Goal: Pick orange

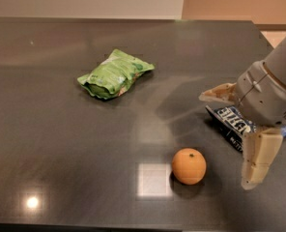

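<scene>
The orange (189,166) is a small round fruit with a tiny dark stem dot. It sits on the dark table (61,144) near the front edge, right of the middle. My gripper (227,140) hangs at the right side, just to the right of the orange and a little above the table. It is open: one pale finger (219,94) points left at the back, the other finger (258,158) points down at the front. Nothing is between them.
A green snack bag (115,73) lies at the middle left of the table. A dark blue snack bag (232,124) lies under and behind my gripper, partly hidden by it. Bright light reflections show near the front edge.
</scene>
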Robot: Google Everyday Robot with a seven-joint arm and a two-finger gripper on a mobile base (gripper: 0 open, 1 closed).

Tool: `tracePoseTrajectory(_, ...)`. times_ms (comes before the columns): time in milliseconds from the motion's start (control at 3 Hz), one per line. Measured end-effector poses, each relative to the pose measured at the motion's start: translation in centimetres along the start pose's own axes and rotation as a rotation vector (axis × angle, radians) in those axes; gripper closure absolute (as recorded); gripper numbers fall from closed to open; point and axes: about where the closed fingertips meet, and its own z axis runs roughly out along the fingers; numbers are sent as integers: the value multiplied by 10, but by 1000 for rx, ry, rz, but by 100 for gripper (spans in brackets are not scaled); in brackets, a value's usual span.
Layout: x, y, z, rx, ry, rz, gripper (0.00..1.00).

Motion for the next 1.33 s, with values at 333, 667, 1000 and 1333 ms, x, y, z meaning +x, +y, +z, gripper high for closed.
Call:
tracePoseTrajectory(333,-11,11,15,9,-39,-73,0)
tracePoseTrajectory(667,-21,16,29,8,-61,-128,0)
tracePoseTrajectory(1000,-28,17,46,-21,-56,-156,0)
tracePoseTrajectory(1333,-31,13,57,-45,-41,-165,0)
